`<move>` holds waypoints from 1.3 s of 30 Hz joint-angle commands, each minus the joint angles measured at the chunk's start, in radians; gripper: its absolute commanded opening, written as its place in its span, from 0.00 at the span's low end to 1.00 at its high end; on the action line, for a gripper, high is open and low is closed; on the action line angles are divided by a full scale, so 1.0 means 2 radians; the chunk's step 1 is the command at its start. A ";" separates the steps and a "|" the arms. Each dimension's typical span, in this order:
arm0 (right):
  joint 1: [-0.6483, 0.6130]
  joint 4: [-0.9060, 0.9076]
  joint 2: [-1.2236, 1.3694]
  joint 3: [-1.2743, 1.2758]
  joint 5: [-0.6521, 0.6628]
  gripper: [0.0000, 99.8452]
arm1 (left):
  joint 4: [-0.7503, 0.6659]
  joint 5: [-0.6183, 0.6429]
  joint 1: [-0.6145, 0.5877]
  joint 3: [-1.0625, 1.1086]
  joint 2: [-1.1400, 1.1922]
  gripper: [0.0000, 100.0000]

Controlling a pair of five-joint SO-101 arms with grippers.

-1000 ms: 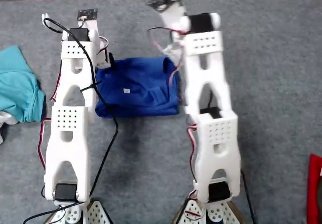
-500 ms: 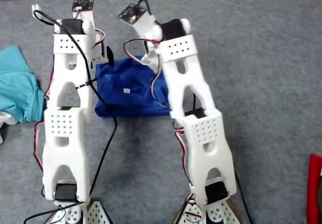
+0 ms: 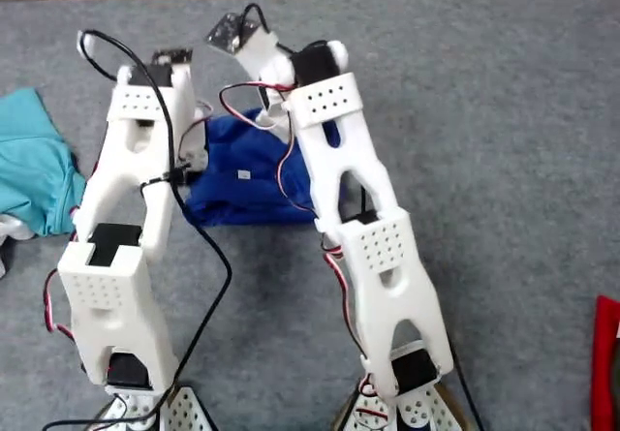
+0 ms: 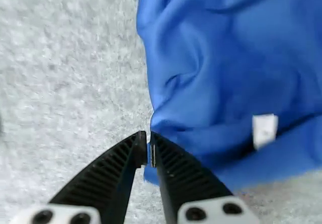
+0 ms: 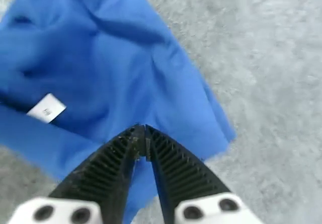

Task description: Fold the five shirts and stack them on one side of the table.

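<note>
Blue shirt point(image 3: 242, 194) and teal shirt point(image 3: 34, 174) make two.

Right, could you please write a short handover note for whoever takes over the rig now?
Left gripper: shut, tips at the edge of the blue shirt; grip on cloth unclear.
Right gripper: shut, tips over the same shirt; grip unclear.
Blue shirt: roughly folded, between the arms.
Teal shirt: bunched at the left edge of the table; red cloth at its right edge.
Done: blue shirt looks folded.
Left: fold the rest, stack all on one side.
</note>
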 commanded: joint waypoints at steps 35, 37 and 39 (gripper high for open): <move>0.040 0.038 0.013 -0.140 0.044 0.00 | -0.015 0.041 0.000 -0.060 -0.072 0.06; 0.030 0.038 0.000 -0.096 0.032 0.00 | -0.041 0.041 -0.009 -0.072 -0.063 0.07; 0.018 0.038 -0.019 -0.051 0.021 0.00 | -0.085 0.041 -0.014 -0.071 -0.046 0.08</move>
